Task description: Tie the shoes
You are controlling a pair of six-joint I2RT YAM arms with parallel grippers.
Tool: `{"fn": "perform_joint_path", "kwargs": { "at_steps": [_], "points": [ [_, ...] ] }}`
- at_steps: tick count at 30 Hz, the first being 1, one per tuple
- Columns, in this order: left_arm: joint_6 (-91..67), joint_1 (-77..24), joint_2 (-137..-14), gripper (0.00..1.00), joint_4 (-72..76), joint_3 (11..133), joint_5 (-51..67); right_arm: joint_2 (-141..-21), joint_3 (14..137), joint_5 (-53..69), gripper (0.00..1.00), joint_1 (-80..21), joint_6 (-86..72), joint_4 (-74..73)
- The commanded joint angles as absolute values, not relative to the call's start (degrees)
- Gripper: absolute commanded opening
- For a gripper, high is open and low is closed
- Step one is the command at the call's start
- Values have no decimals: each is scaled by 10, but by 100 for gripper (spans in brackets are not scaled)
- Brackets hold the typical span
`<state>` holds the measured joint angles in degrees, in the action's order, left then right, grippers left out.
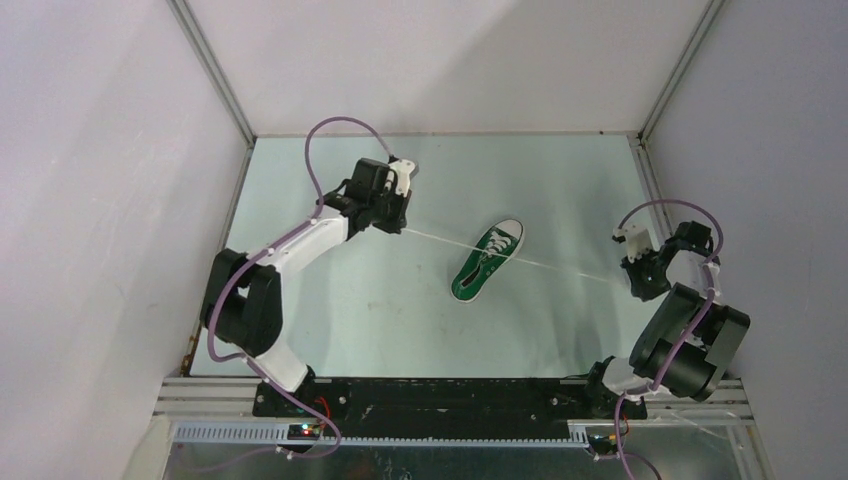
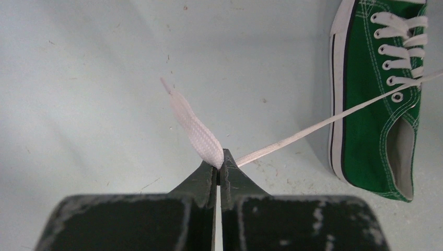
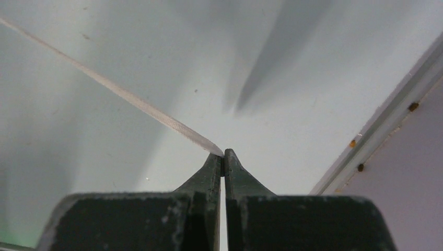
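The left gripper (image 2: 220, 166) was pinched shut on the left lace (image 2: 313, 125) just short of its tip, and the right gripper (image 3: 223, 157) was clamped on the right lace (image 3: 130, 97), both strands drawn taut. Between them, mid-table, lay the green sneaker (image 1: 487, 260), toe pointing away from the arms. Pulling evenly seemed wise, lest the light shoe slide or twist. The right wall (image 1: 760, 150) stood near that wrist, leaving little outward travel.
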<state>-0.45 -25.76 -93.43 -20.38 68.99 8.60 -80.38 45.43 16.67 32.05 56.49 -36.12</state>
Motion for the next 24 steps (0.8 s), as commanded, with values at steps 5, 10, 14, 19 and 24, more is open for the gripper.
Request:
{"fn": "perform_joint_path", "kwargs": {
  "at_steps": [5,10,14,19,24],
  "points": [
    [-39,-253,-972,0,-164,679,212,-765,472,284,0,223,650,-497],
    [-80,-284,-1030,0,-98,677,266,-756,471,287,0,58,641,-498],
    [-75,-306,-1075,0,-68,684,345,-841,502,246,0,-58,576,-421],
    [-54,-317,-1093,0,18,664,415,-1010,641,239,0,-113,467,-367],
    [-4,-344,-1112,0,27,675,434,-1135,814,269,0,-122,370,-388]
  ]
}}
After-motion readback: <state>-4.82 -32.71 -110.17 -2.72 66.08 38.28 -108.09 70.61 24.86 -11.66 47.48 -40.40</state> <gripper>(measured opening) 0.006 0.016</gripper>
